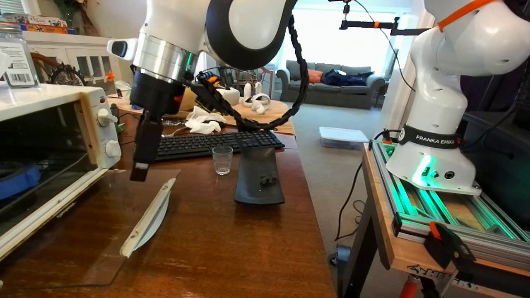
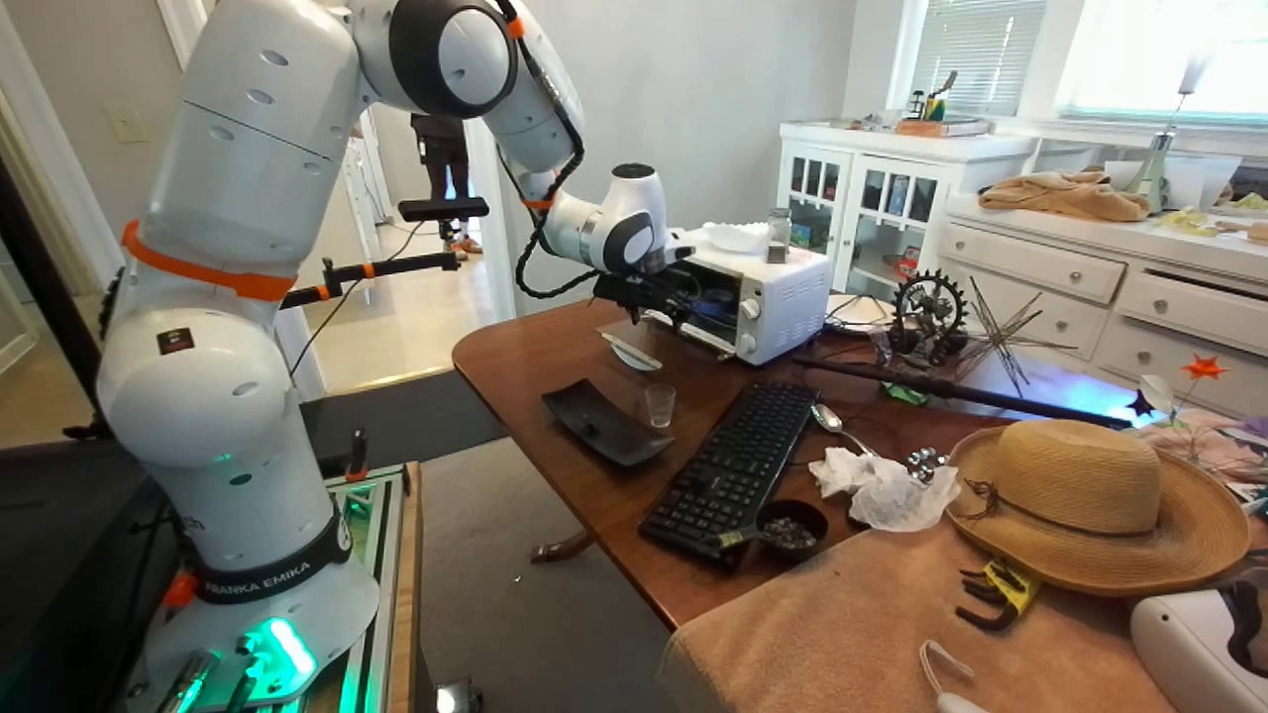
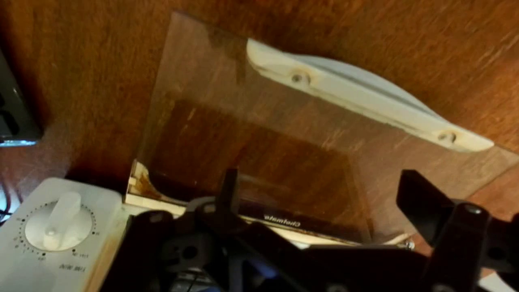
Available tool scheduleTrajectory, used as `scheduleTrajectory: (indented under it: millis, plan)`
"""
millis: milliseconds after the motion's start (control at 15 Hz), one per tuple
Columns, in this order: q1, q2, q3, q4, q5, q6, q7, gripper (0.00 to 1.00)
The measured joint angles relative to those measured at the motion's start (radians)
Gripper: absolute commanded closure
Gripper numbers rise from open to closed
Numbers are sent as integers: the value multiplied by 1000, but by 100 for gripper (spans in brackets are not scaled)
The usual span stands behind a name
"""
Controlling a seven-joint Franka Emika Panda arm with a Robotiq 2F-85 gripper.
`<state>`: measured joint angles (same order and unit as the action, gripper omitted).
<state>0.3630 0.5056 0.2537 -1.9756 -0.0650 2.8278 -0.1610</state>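
glass door point(image 1: 95, 227): lowered before the white oven point(image 2: 807, 307), stopping short of the worktop point(image 1: 248, 252) edge
pane point(image 3: 259, 142): clear, brown-stained at an oven-side corner, white handle point(image 3: 365, 97)
end effector point(image 3: 319, 176): released, fingers spread above the door
black tray point(image 1: 257, 186): by worktop edge, room between it and handle

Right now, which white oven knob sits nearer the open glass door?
Lower round white knob; the upper white knob sits farther from the open glass door.
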Motion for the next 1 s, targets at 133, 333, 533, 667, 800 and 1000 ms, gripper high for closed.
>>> scheduleTrajectory:
  millis: [133, 333, 533, 667, 800, 1000]
  plan:
    - [2, 16, 2, 18, 0, 26, 25, 0]
    - [2, 29, 2, 30, 0, 33, 29, 0]
    - [3, 31, -1, 29, 0, 80, 39, 0]
    - [25, 40, -28, 22, 0, 190, 83, 0]
    - [78, 57, -91, 13, -1, 303, 133, 0]
    - [164, 101, -184, 9, 5, 427, 185, 0]
